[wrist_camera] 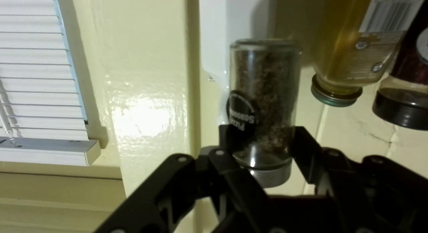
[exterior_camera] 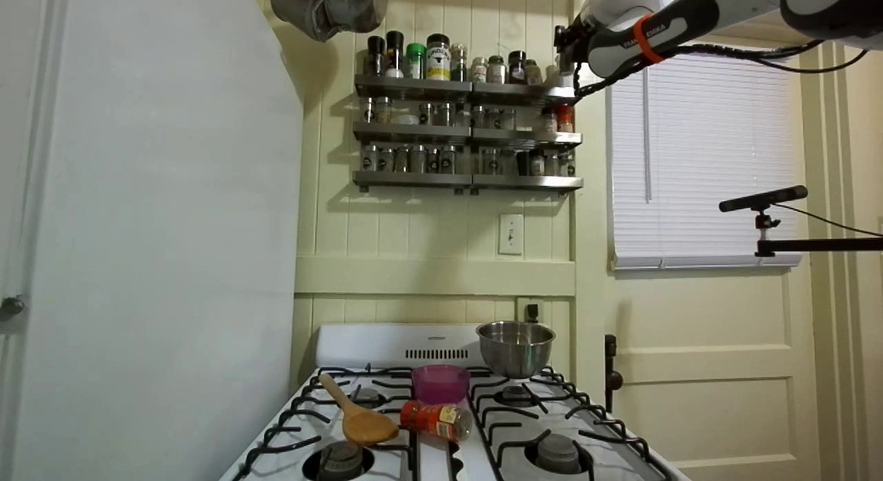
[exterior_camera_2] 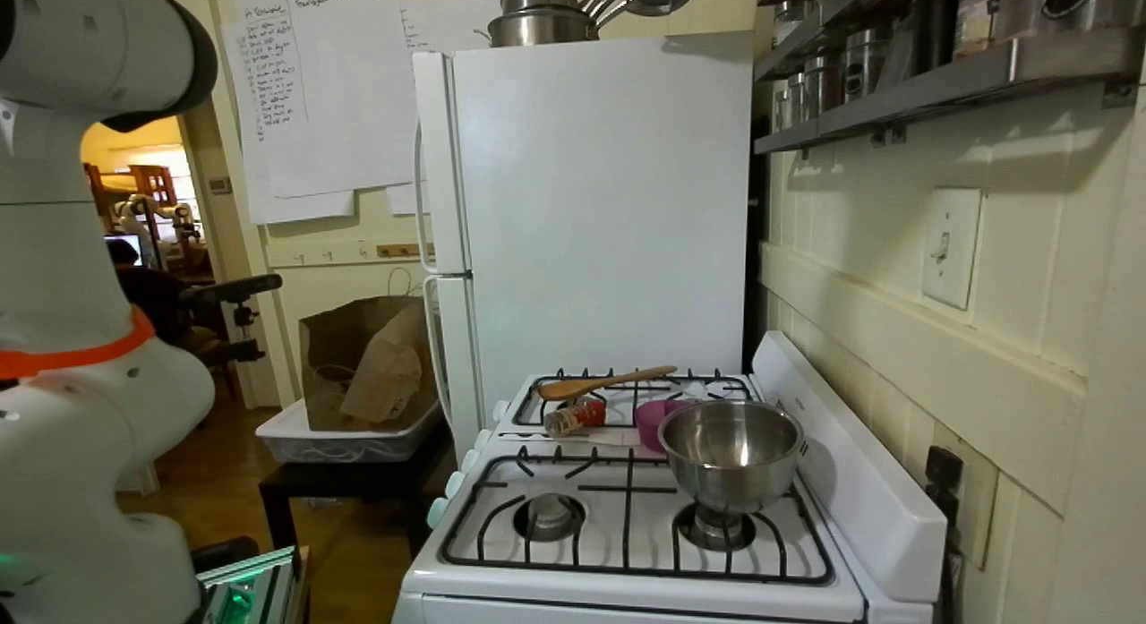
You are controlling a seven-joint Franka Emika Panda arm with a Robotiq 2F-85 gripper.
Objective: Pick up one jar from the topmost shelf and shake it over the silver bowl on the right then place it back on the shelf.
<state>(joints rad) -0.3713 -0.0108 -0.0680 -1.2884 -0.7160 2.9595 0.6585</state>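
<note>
My gripper [wrist_camera: 262, 139] is shut on a clear glass jar [wrist_camera: 267, 76] of dark brown seasoning, with a black round label and a silver cap. The wrist view stands upside down, so the jar's cap and lettering point downward there; its neighbours look the same way round. In an exterior view the gripper [exterior_camera: 567, 52] is at the right end of the topmost shelf [exterior_camera: 414, 88], where the held jar cannot be made out clearly. The silver bowl [exterior_camera: 516, 353] sits on the back right of the stove, and its inside shows partly in an exterior view [exterior_camera_2: 732, 454].
Several jars line the topmost shelf; a yellowish bottle [wrist_camera: 354, 52] and a white container [wrist_camera: 214, 32] are near the held jar. On the stove [exterior_camera_2: 627, 561] lie a wooden spoon [exterior_camera: 365, 426] and a red-labelled jar [exterior_camera: 434, 420], beside a pink container [exterior_camera: 440, 384]. A pot [exterior_camera: 331, 8] sits on top of the fridge, upper left.
</note>
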